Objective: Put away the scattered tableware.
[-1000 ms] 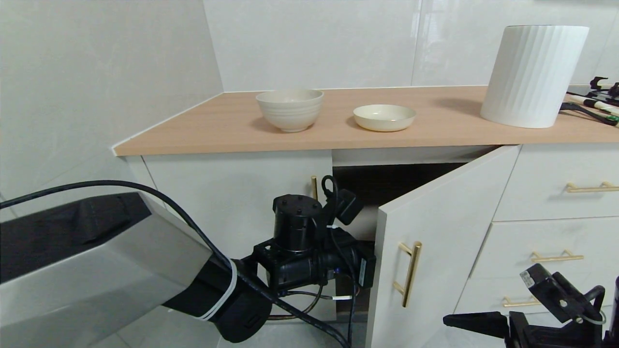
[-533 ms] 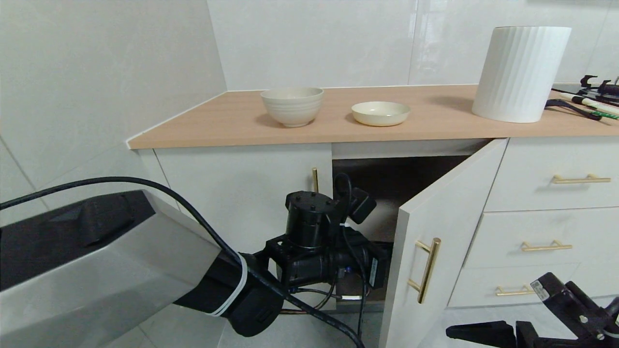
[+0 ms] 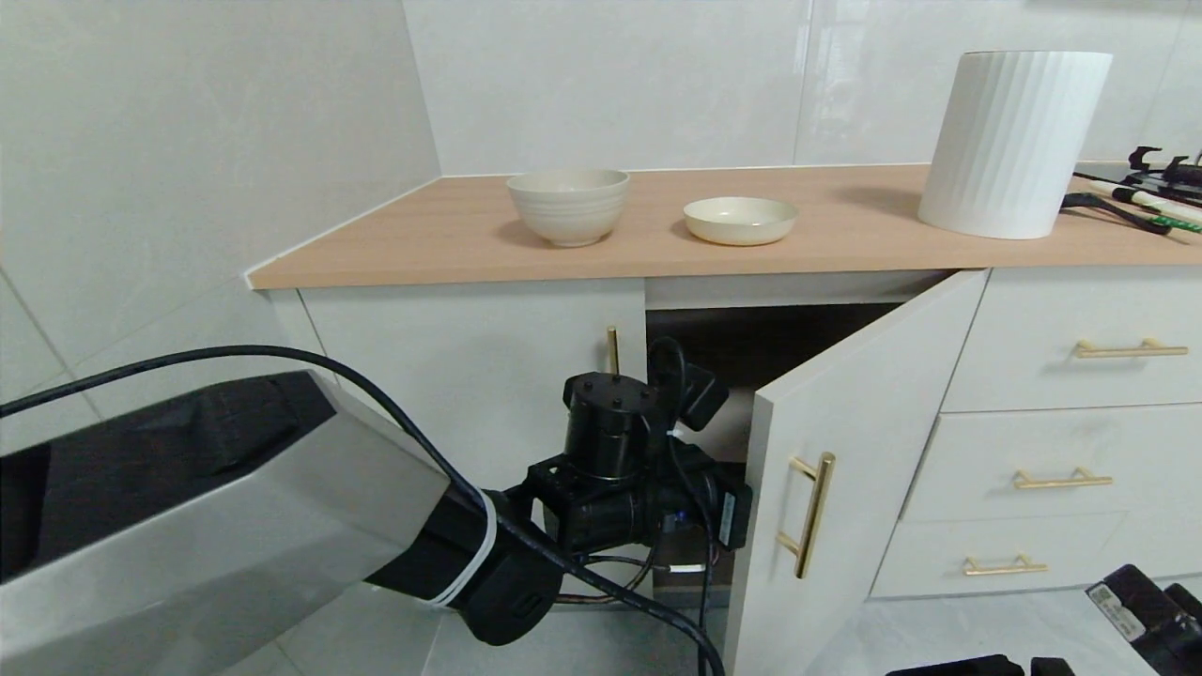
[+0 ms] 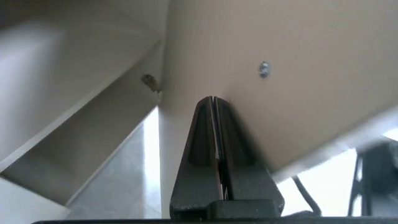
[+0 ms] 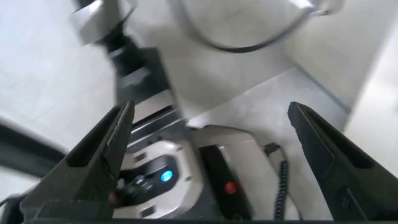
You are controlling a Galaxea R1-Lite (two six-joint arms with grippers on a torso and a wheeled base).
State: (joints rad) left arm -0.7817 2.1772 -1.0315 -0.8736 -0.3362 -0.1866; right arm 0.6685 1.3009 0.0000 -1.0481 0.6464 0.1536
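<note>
- Left gripper (image 4: pixel 213 99): fingers shut together on nothing, tip at the inner face of the open cabinet door (image 3: pixel 845 441), below the countertop (image 3: pixel 423 244).
- Bowl (image 3: pixel 567 205) and shallow dish (image 3: pixel 740 219) sit on the countertop above it. This arm looks the nearer of the 2.
- Right gripper (image 5: pixel 210 109): fingers spread wide, low by the floor.

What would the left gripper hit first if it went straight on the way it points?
The inside face of the open cabinet door; the shut left gripper has its tip seemingly almost against it, though depth is unclear.
</note>
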